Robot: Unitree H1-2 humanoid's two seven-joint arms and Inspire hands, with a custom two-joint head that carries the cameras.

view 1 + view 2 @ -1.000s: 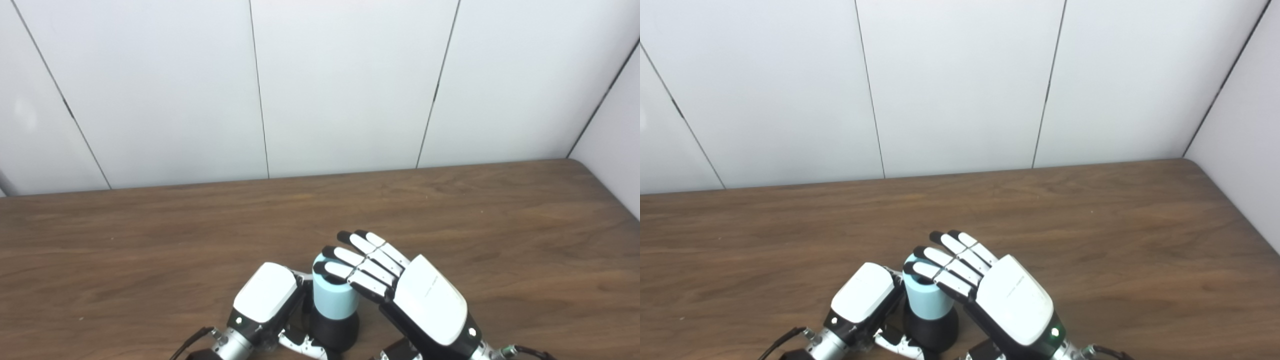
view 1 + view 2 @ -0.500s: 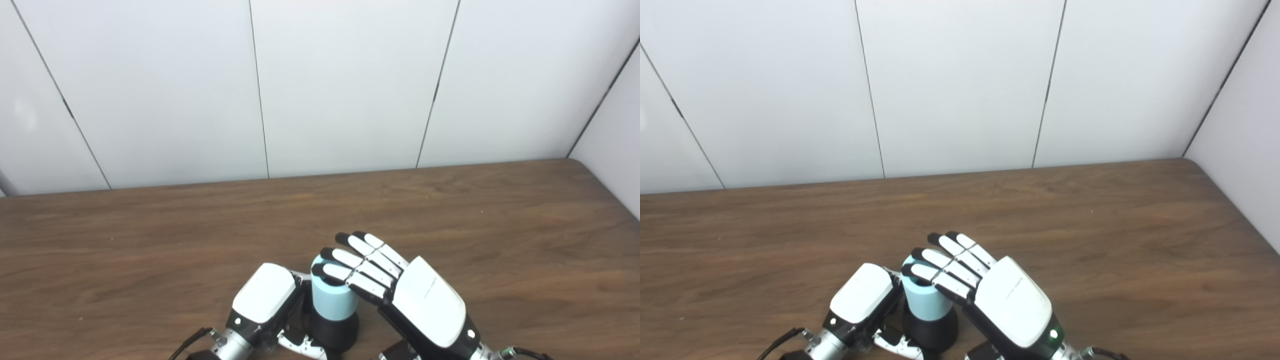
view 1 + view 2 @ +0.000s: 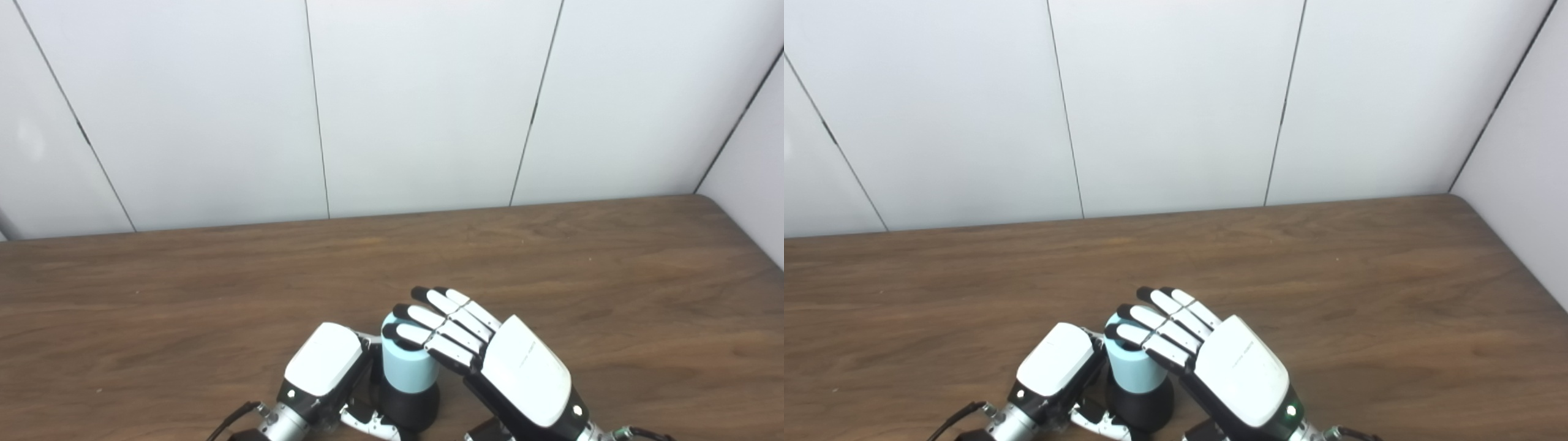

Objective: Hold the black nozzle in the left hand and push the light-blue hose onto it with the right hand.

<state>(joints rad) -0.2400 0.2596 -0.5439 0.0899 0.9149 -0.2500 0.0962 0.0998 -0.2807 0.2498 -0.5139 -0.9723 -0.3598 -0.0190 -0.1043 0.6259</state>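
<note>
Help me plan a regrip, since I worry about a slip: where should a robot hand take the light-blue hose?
Probably around the bare cylindrical wall of the light-blue hose, from its right side. It stands upright on the black nozzle; the left robot hand crowds its left, and the right robot hand rests flat-fingered on the top rim.

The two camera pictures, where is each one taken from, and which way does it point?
Left eye view: on the robot's head, looking down and forward at the wooden table and white wall; shows the left hand at the black nozzle and the right hand with flat fingers over the light-blue hose.
Right eye view: beside it on the head, a little to the right, facing the same way; shows the same hands.
Shared: everything, shifted slightly sideways.
</note>
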